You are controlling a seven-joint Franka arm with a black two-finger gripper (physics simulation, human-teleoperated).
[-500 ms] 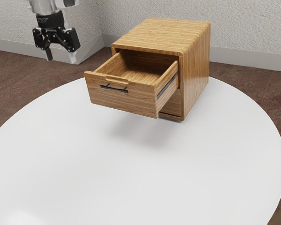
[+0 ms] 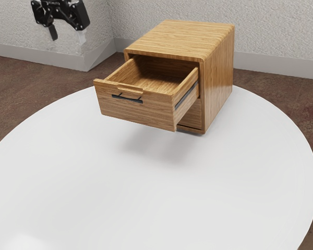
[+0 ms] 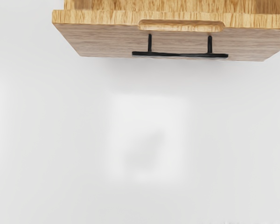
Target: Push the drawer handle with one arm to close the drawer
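Observation:
My gripper (image 2: 68, 35) hangs high at the exterior view's upper left, fingers spread open with nothing between them, well apart from the drawer and above its level. The wooden drawer (image 2: 141, 108) stands pulled far out of its cabinet, its inside visible. On its front is a thin black bar handle (image 2: 127, 98). From above, the wrist view gives the drawer's front (image 3: 107, 39) and the handle (image 3: 179, 54), neither touched by the hand.
The wooden cabinet (image 2: 217, 83) stands near the far edge of a round white table (image 2: 161, 198). Behind it are a textured wall (image 2: 276, 31) and brown floor (image 2: 21, 94).
My gripper has risen and shifted slightly toward the exterior view's left. The drawer and cabinet have not moved.

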